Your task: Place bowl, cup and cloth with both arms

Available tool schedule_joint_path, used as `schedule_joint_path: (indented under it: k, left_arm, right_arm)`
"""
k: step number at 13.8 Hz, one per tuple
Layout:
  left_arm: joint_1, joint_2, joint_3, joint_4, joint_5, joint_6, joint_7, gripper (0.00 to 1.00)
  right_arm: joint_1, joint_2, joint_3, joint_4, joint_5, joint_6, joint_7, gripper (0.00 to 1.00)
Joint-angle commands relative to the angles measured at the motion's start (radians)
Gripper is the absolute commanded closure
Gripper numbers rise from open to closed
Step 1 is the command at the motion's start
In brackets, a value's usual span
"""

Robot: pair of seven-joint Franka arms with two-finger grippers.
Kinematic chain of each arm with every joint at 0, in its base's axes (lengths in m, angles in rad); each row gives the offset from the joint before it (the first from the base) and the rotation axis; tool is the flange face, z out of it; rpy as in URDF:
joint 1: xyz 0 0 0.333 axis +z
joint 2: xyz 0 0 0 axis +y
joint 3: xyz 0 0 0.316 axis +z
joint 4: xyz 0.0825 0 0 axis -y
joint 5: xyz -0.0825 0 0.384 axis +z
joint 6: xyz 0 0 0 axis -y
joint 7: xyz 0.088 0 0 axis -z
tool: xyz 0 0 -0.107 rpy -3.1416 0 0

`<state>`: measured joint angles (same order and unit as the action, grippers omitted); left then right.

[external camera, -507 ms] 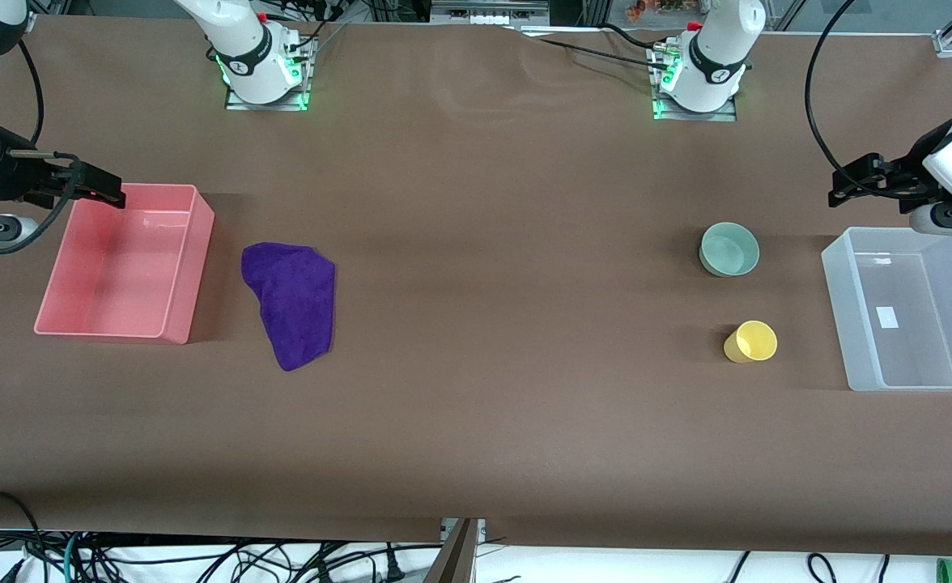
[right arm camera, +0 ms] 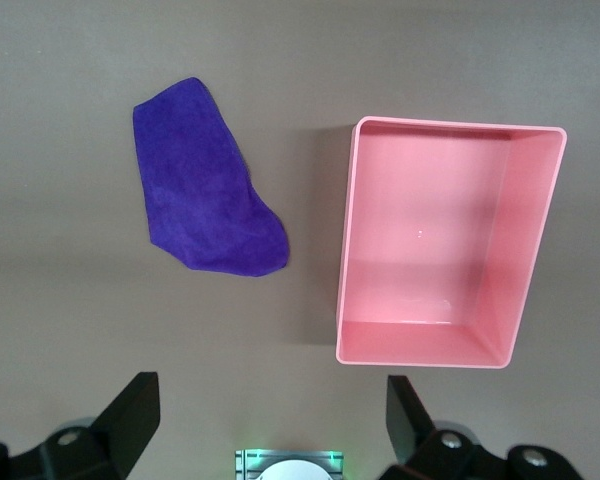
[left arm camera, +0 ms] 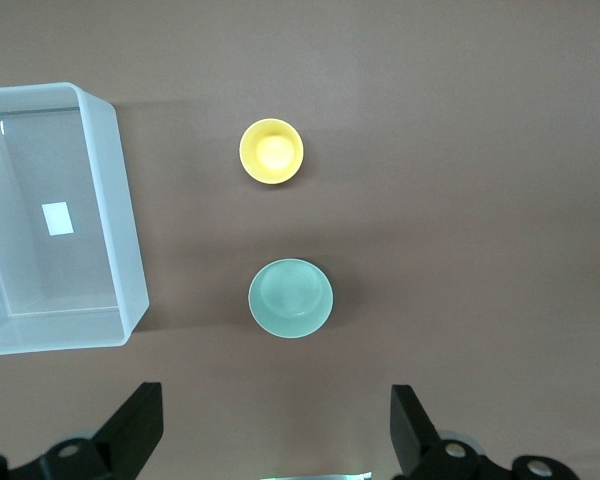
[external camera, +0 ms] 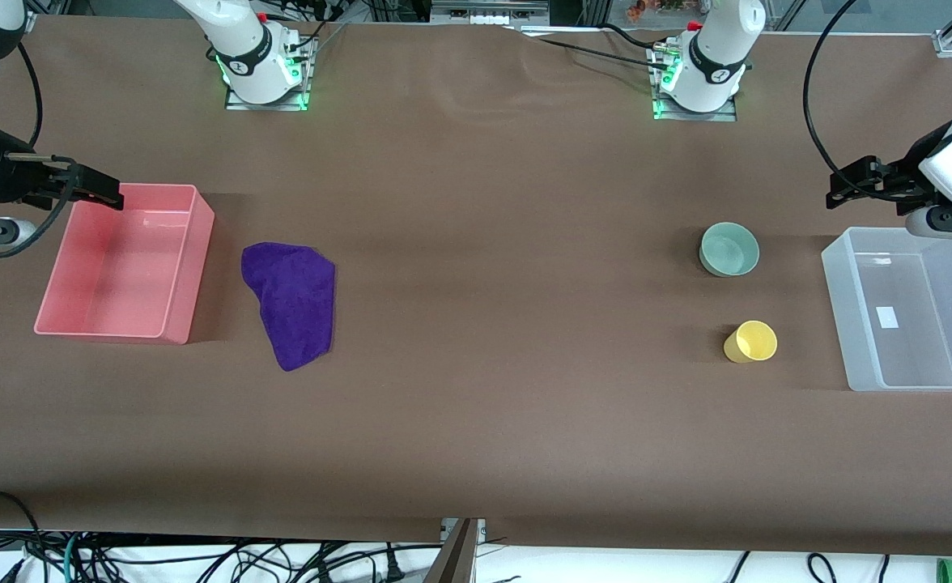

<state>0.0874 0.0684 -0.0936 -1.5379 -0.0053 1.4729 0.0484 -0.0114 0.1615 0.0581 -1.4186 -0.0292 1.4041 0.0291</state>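
Note:
The pale mint-green bowl (external camera: 729,248) and the yellow cup (external camera: 751,341) stand upright on the brown table toward the left arm's end, the cup nearer the front camera. The left wrist view shows both the bowl (left arm camera: 290,297) and the cup (left arm camera: 271,151). The purple cloth (external camera: 291,304) lies rumpled toward the right arm's end and also shows in the right wrist view (right arm camera: 205,185). My left gripper (external camera: 838,190) is open and empty, up in the air over the table beside the clear bin. My right gripper (external camera: 112,194) is open and empty over the pink bin's edge.
An empty clear plastic bin (external camera: 836,308) stands at the left arm's end, beside the bowl and cup, and shows in the left wrist view (left arm camera: 130,250). An empty pink bin (external camera: 194,275) stands at the right arm's end, beside the cloth, and shows in the right wrist view (right arm camera: 345,250).
Both grippers have stayed in place over the table. The bowl, cup and cloth have not moved.

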Motion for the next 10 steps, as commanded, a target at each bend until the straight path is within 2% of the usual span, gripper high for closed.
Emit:
schedule_joint_path:
  k: [1, 3, 5, 7, 10]
  left_arm:
    - [0.037, 0.01, 0.006, 0.018, -0.016, -0.049, 0.027, 0.0]
    - [0.063, 0.019, 0.006, -0.013, -0.016, -0.095, 0.027, 0.0]
    - [0.103, 0.022, 0.006, -0.097, -0.021, -0.056, 0.028, 0.0]
    - [0.135, 0.015, 0.005, -0.209, -0.028, 0.034, 0.03, 0.0]
    - [0.158, -0.001, 0.005, -0.416, -0.07, 0.269, 0.143, 0.0]
  right_arm:
    - [-0.005, 0.026, 0.003, 0.017, 0.012, 0.0, -0.006, 0.0]
    - [-0.001, 0.041, 0.006, 0.0, 0.005, 0.015, -0.006, 0.0]
    - [0.001, 0.076, 0.008, -0.017, -0.018, 0.019, -0.009, 0.0]
    - [0.004, 0.067, 0.038, -0.092, -0.012, 0.088, 0.018, 0.0]
    - [-0.001, 0.062, 0.107, -0.261, 0.012, 0.31, 0.131, 0.0]
